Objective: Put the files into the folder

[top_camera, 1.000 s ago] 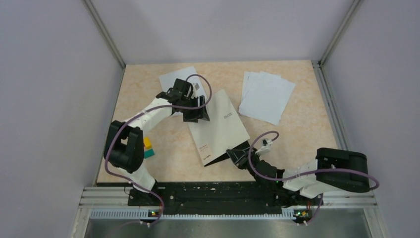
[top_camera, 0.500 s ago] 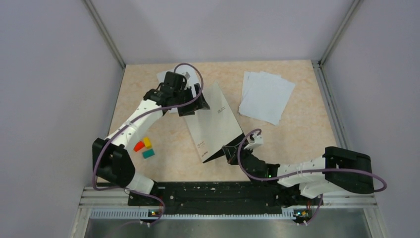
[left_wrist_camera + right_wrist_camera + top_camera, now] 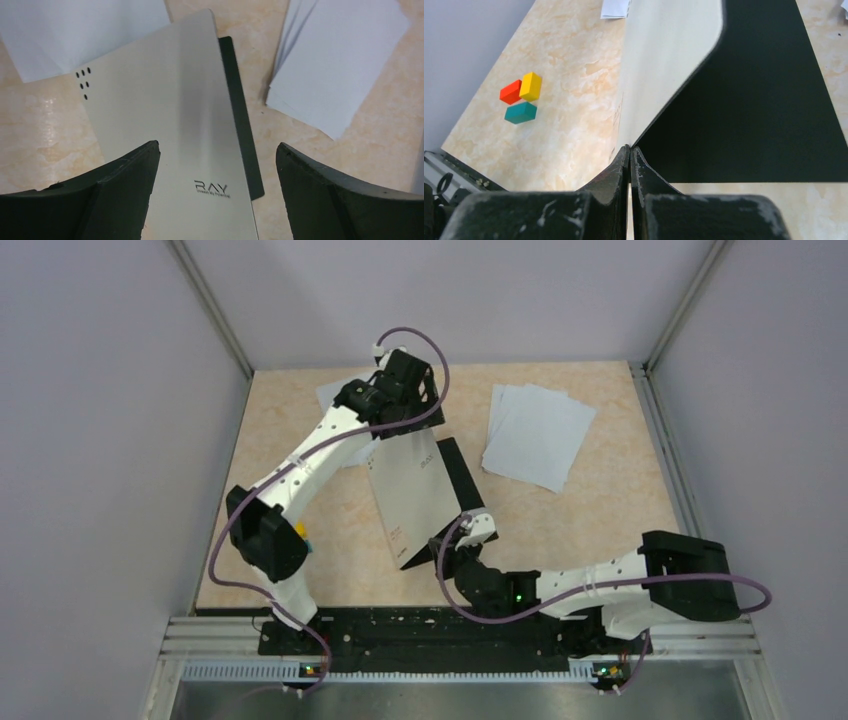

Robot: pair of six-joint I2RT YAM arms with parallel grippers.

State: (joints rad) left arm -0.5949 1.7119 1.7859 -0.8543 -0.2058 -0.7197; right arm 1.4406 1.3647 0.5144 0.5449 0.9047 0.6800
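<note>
Beige marbled tabletop (image 3: 600, 510) inside pale grey walls. At far left, small teal, orange and yellow blocks (image 3: 521, 97), out of the way. Next, left gripper (image 3: 217, 150) spread wide, holding nothing, hovering over far end of flat silver-grey folder (image 3: 415, 490) with black inner faces, mid-table. Single plain white paper sheet (image 3: 75, 35) lying just beyond that end. Near edge of top cover at fully closed right gripper (image 3: 630, 150), cover tilted up, hinged apparently along left edge. At right, well apart, fanned stack of plain white paper files (image 3: 538, 435). Judged best: swing cover over slowly, grip edge firmly, brace spine side with left fingers, lay open flat before fetching sheets.
</note>
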